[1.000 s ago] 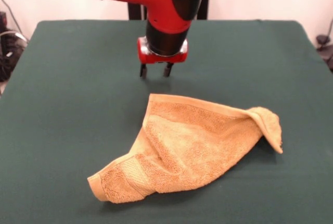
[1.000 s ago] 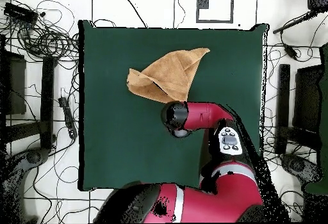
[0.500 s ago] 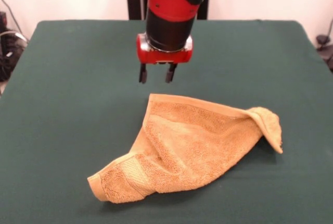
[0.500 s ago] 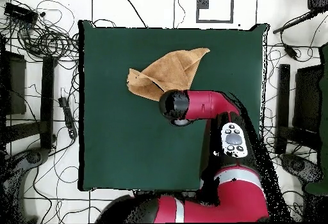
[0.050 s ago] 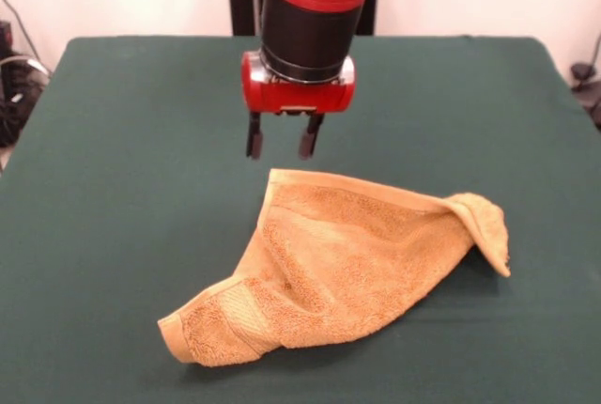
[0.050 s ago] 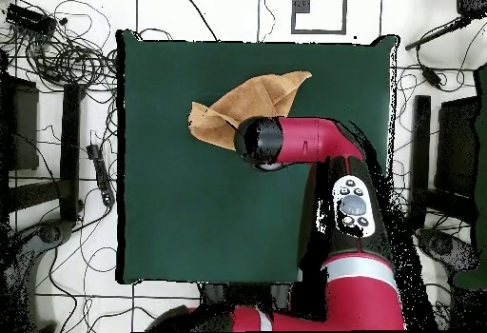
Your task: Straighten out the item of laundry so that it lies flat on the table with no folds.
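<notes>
The item of laundry (image 5: 347,258) is a golden-orange terry towel lying folded into a rough triangle on the green table (image 5: 122,188). One corner curls over at the right (image 5: 484,225), and a woven band shows near the lower left tip. My gripper (image 5: 279,141) hangs open just above the towel's upper left corner, its two dark fingers (image 5: 254,138) apart and holding nothing. In the overhead view the towel (image 6: 262,101) lies near the table's far side, and the red arm's wrist (image 6: 259,142) covers the towel's near edge and hides the gripper.
Green felt (image 6: 190,215) stretches wide on every side of the towel. Cables and stands (image 6: 57,53) lie on the floor beyond the table's edges.
The gripper has moved toward the towel's upper corner and nearer the front camera, staying open. The towel has not moved.
</notes>
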